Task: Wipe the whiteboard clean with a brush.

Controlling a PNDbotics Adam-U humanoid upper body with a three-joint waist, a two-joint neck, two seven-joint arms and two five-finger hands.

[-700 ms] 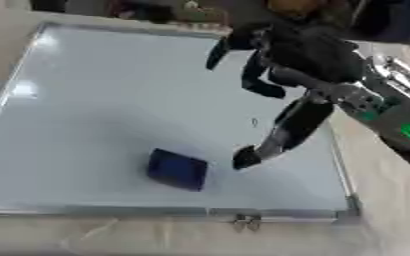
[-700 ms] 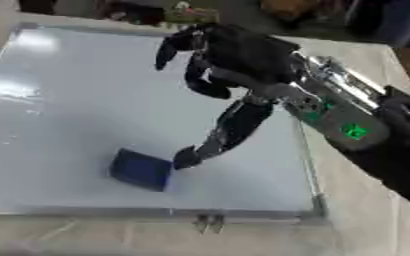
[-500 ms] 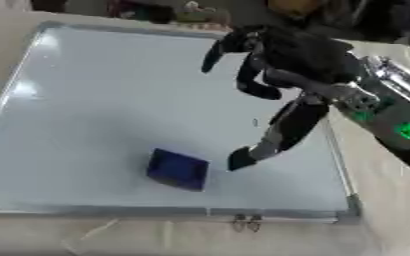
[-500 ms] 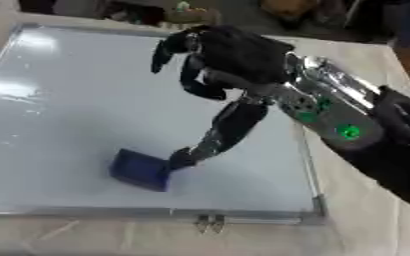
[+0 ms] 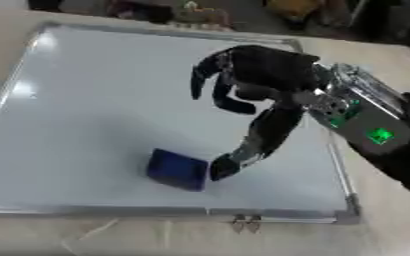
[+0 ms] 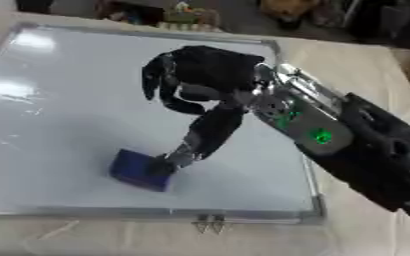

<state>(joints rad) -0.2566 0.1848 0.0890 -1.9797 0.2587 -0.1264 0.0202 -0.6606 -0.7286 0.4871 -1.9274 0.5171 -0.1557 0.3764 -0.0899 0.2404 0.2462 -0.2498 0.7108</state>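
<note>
A white whiteboard [image 5: 86,100] in a silver frame lies flat and fills most of both views. A dark blue brush block [image 5: 177,169] lies on its near part. My right hand [image 5: 257,75] comes in from the right and hovers over the board with its fingers relaxed and curved downward. Its long thumb [image 5: 252,145] stretches down and its tip hovers above the right end of the brush. Nothing is held. The board's surface shows no clear marks. My left hand shows in no view.
The board rests on a beige tabletop [image 5: 68,235]. A small metal clip [image 5: 243,224] sits on the near frame edge. Cluttered objects [image 5: 191,12] lie beyond the board's far edge. My right forearm [image 6: 357,150] with a green light covers the board's right side.
My right hand has moved left and toward the near edge; its thumb tip, earlier a little to the right of the brush, is now in the air above the brush's right end. The brush stays in place.
</note>
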